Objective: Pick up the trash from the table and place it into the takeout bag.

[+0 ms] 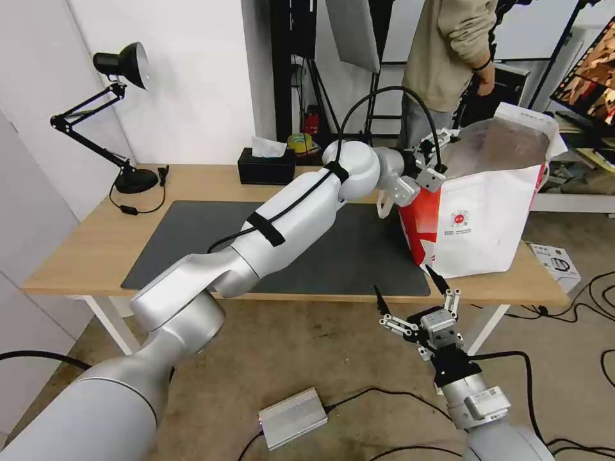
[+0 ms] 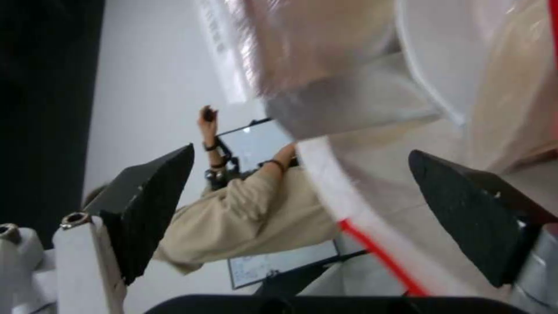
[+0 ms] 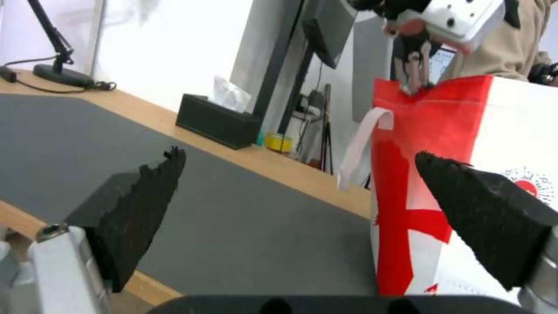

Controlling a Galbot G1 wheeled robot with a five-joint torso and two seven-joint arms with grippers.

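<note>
On the desk [image 1: 96,250] we see no trash left; our left gripper [image 1: 428,168] hangs spread and empty at the takeout bag [image 1: 487,224] mouth, right gripper [image 1: 419,301] parked open below. Likely nearly finished.

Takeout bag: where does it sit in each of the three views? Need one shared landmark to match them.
Head view: takeout bag on the table's right end.
Left wrist view: its open rim and foil lining, close up.
Right wrist view: its red-and-white side.
Shared landmark: the open left gripper at the bag's rim.
</note>
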